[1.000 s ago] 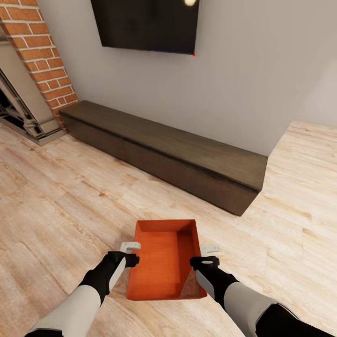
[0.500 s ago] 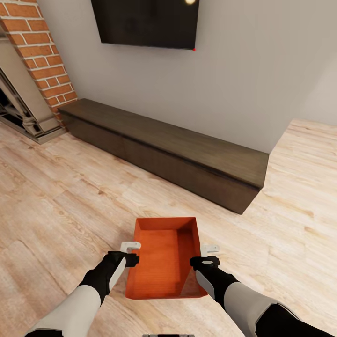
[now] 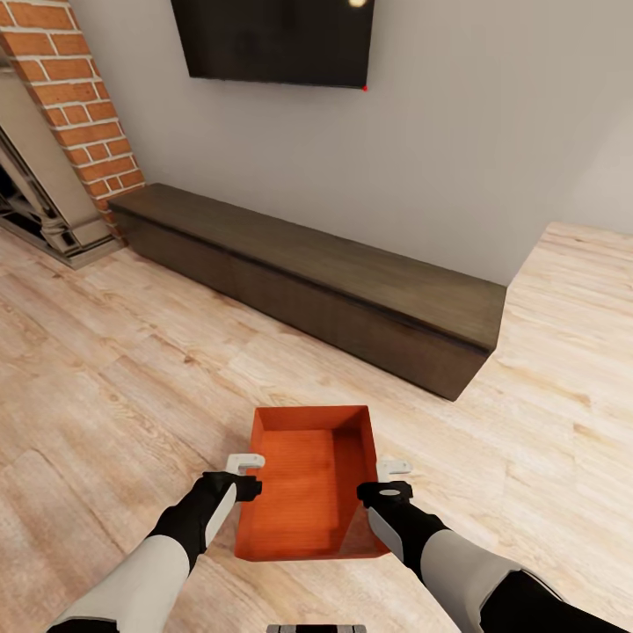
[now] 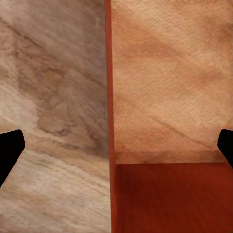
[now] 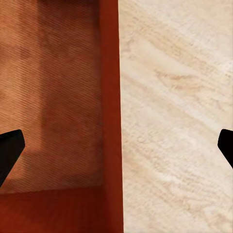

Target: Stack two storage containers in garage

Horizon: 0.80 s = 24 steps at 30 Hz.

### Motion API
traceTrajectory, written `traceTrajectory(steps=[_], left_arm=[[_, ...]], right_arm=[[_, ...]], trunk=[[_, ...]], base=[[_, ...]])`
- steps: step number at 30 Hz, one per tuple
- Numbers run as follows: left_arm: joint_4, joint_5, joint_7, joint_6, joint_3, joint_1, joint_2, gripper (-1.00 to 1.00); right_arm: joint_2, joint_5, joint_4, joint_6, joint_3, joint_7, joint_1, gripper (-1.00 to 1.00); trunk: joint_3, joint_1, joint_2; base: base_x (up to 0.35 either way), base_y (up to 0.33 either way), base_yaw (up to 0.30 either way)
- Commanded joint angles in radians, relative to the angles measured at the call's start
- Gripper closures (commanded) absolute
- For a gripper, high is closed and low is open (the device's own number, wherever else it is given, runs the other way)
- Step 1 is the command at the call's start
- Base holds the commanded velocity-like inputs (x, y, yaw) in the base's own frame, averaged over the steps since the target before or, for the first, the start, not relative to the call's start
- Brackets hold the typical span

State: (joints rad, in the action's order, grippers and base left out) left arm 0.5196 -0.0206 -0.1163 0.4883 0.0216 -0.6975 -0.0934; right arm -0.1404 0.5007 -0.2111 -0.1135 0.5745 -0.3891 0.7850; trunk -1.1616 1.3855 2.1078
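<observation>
Storage container [image 3: 308, 492]: orange-red, topless, rectangular, seen from above the light wood plank floor [image 3: 105, 387] of the living room, between the two arms, its interior bare.

Left gripper [image 3: 251, 475]: jaws spread wide, one finger either side of the container's left wall [image 4: 108, 116]; fingertips [image 4: 9, 145] clear of that wall in the left wrist view.

Right gripper [image 3: 380, 480]: likewise wide, astride the right wall [image 5: 110, 116], not touching it.

Surroundings: long low dark cabinet [image 3: 334, 281] against the grey wall beyond the container; black TV [image 3: 272, 40] above it; brick fireplace [image 3: 75, 114] at far left.
</observation>
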Motion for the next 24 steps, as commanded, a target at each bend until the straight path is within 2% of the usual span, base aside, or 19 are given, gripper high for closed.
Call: traceTrajectory(steps=[1,3,21,24], left_arm=[[0.002,-0.002,-0.005,0.005,0.002,0.000,0.000,-1.00],[0.002,-0.002,-0.005,0.006,0.002,0.000,0.000,-1.00],[0.002,-0.002,-0.005,0.005,0.005,0.000,0.000,-1.00],[0.002,-0.002,-0.005,0.005,0.004,0.000,0.000,-1.00]], right_arm=[[0.001,0.004,-0.002,-0.008,0.008,-0.007,0.000,-1.00],[0.001,0.004,-0.002,-0.008,0.008,-0.007,0.000,-1.00],[0.001,0.003,-0.002,-0.008,0.008,-0.006,0.000,-1.00],[0.001,0.003,-0.002,-0.008,0.008,-0.006,0.000,-1.00]], trunk=[[-0.001,0.000,0.000],[-0.001,0.000,0.000],[-0.057,0.069,0.126],[-0.057,0.069,0.126]], base=[[0.000,0.000,0.000],[0.000,0.000,0.000],[0.000,0.000,0.000],[0.000,0.000,0.000]])
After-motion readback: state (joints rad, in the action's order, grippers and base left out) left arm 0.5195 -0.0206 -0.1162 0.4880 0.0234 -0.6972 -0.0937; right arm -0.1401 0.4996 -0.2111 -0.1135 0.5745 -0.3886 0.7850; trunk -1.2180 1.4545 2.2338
